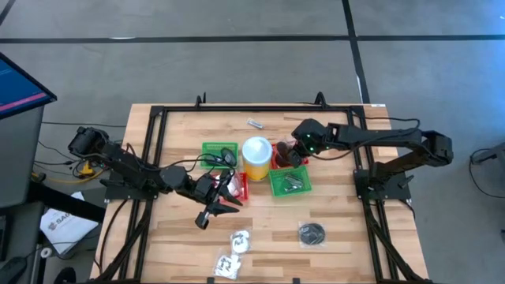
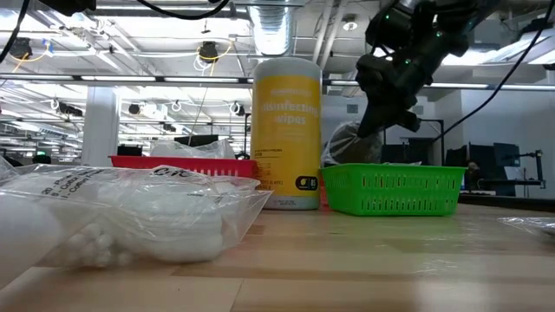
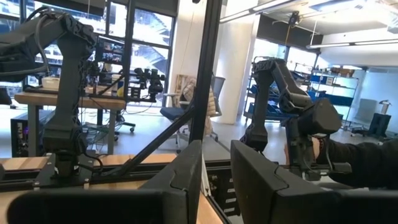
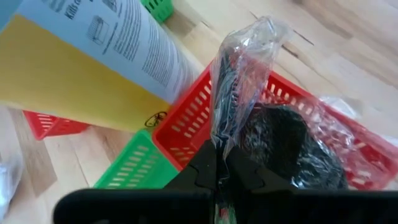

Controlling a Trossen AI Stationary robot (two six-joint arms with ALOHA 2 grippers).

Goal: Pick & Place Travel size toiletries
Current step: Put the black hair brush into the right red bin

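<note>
My right gripper (image 1: 298, 155) (image 4: 219, 171) is shut on a clear bag of dark round pieces (image 4: 273, 140) over the red mesh basket (image 4: 186, 124) beside the yellow cup with white lid (image 1: 256, 155). In the low view the right gripper (image 2: 375, 121) hangs above the green basket (image 2: 390, 191) with the clear bag (image 2: 345, 143) below it. My left gripper (image 1: 230, 189) (image 3: 217, 180) is open and holds nothing, level near another red basket (image 1: 239, 188). Two white printed packets (image 1: 239, 241) and a dark round bag (image 1: 312, 233) lie flat near the table's near edge. A small silvery piece (image 1: 254, 123) lies near the far edge. My right gripper pinches the clear bag's crumpled film (image 4: 227, 134) between its two fingers, coming from above and slanting down. Loose film (image 4: 249, 50) stands out past the fingertips. The dark-filled part (image 4: 283, 146) sits in the red basket.
A second green basket (image 1: 219, 151) stands left of the yellow cup, and the green basket (image 1: 289, 182) under the right arm holds small silvery pieces. A black frame (image 1: 158, 118) edges the table. A white-filled clear bag (image 2: 130, 217) lies close to the low camera.
</note>
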